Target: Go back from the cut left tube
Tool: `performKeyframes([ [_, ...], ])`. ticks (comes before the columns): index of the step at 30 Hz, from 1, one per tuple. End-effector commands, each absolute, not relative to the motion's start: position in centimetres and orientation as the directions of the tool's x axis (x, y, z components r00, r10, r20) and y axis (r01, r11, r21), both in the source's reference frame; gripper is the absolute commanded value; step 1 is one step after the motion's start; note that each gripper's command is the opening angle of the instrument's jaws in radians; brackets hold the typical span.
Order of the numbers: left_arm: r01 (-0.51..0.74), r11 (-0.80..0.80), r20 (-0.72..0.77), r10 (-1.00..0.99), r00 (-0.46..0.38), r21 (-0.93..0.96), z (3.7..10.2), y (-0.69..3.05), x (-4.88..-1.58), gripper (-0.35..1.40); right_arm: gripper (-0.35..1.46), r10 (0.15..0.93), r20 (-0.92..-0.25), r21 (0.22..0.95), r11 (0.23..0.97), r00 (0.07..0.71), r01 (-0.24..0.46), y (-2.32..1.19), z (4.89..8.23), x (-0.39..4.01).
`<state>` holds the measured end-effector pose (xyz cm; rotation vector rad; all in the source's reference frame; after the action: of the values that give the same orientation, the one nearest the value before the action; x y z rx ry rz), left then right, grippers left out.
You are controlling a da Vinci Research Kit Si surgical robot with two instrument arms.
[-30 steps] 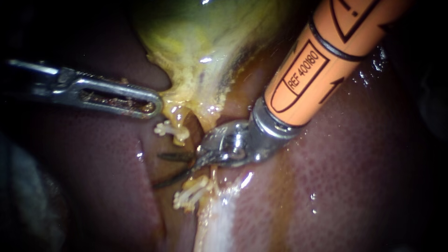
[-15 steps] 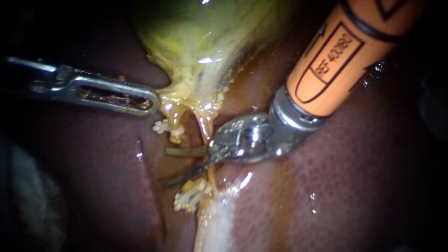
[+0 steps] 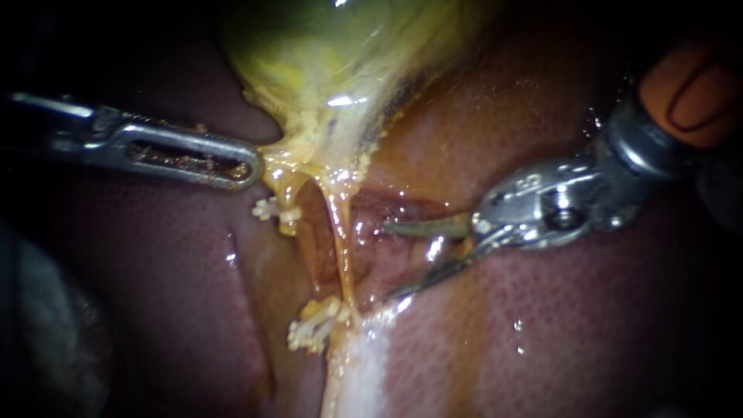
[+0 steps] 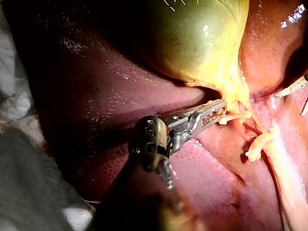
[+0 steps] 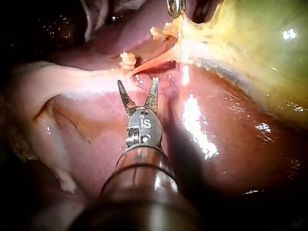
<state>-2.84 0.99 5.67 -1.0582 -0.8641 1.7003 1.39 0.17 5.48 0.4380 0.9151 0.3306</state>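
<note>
Blades of the right instrument (image 3: 387, 262) are seen spread wide in the endoscope view, with nothing between them, over wet red liver (image 3: 588, 325). The cut left tube (image 3: 288, 205) is found apart from them, beyond the whole right tube (image 3: 343, 255), which stands between. Its upper stump is shown as a short, glistening amber stub hanging from the yellow-green gallbladder (image 3: 340, 62) and closed by a pale ridged clip (image 3: 269, 209). The lower end is marked by a cluster of like clips (image 3: 311, 331). The left instrument (image 3: 255, 166), with slotted steel jaws, is pressed shut on the gallbladder's yellow fringe just above the stump.

From the left wrist view, the left instrument (image 4: 222, 108) is seen clamped on that fringe, with the clipped stump just ahead of its jaws. The gallbladder is rendered smooth and taut, the liver finely stippled.

From the right wrist view, the dark, tapered blades (image 5: 137, 82) are shown as an open, empty V. The cluster of clips (image 5: 127, 60) lies just ahead of them, and the cut tube is placed farther on, past the orange band of the right tube.
</note>
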Motion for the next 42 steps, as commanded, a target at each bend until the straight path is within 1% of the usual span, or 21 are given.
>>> performKeyframes([
  [1, -0.335, -0.327, -0.271, 0.941, -0.204, -0.884, 5.67, 0.99, -2.84, -0.35, 1.44, 0.449, -0.689, 0.490, 0.867, 0.570, -0.091, 0.19, 5.47, 1.34],
  [9, -0.336, -0.327, -0.271, 0.941, -0.203, -0.883, 5.68, 0.98, -2.83, -0.35, 1.44, 0.409, -0.712, 0.428, 0.897, 0.571, -0.109, 0.31, 5.45, 0.88],
  [15, -0.336, -0.328, -0.272, 0.941, -0.204, -0.883, 5.68, 0.98, -2.83, -0.35, 1.44, 0.396, -0.717, 0.397, 0.908, 0.573, -0.131, 0.30, 5.44, 0.69],
  [27, -0.340, -0.334, -0.279, 0.939, -0.202, -0.879, 5.82, 0.93, -2.90, -0.35, 1.44, 0.388, -0.721, 0.388, 0.912, 0.574, -0.130, 0.29, 5.45, 0.56],
  [42, -0.335, -0.344, -0.287, 0.935, -0.209, -0.877, 6.11, 0.82, -3.19, -0.35, 1.44, 0.387, -0.719, 0.387, 0.913, 0.577, -0.130, 0.28, 5.45, 0.55],
])
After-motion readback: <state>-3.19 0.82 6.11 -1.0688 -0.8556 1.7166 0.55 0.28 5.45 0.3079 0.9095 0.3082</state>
